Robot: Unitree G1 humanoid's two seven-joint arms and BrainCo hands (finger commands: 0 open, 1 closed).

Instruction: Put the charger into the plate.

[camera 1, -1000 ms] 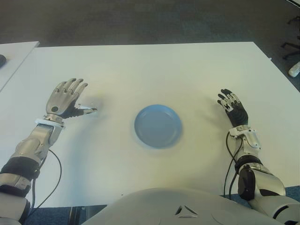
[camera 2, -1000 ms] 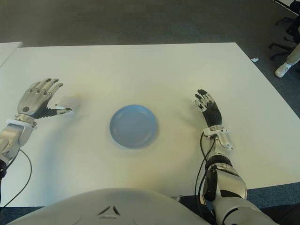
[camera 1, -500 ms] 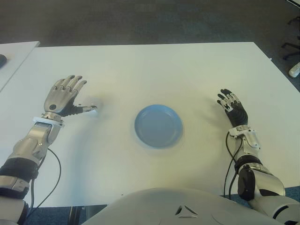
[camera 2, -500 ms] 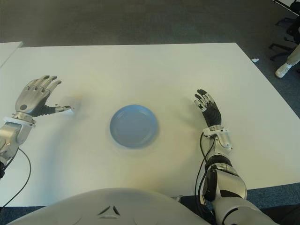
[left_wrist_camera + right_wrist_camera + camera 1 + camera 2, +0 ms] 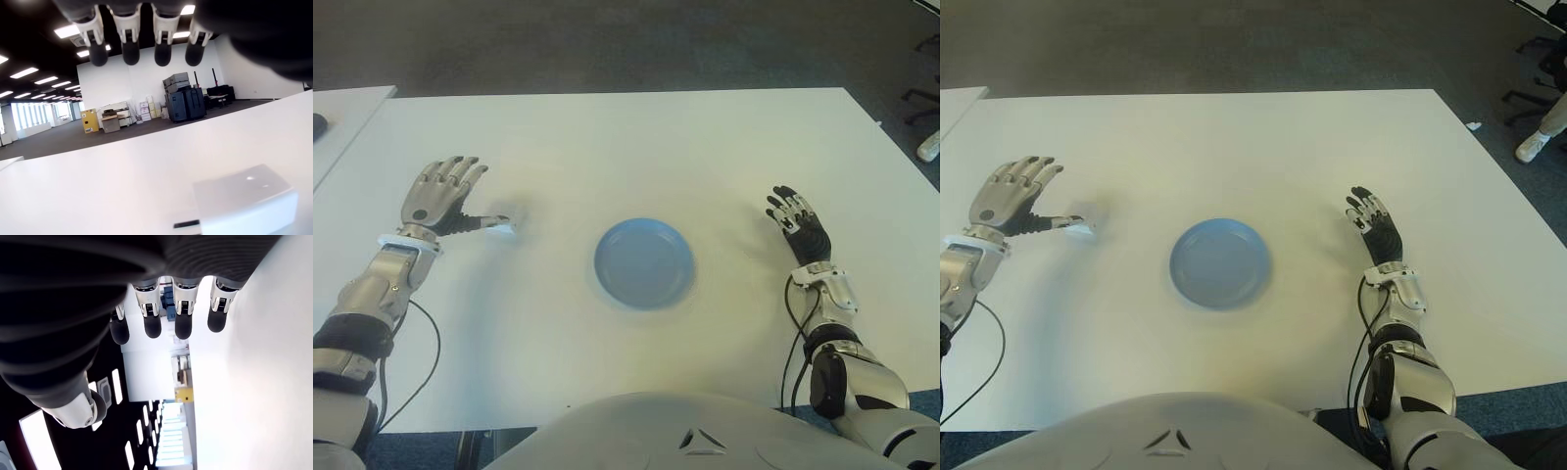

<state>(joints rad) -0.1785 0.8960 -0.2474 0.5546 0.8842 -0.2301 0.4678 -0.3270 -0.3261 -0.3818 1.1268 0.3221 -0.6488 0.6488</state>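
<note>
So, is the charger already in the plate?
No, the plate holds nothing, and the white charger lies on the table by the open left hand.
</note>
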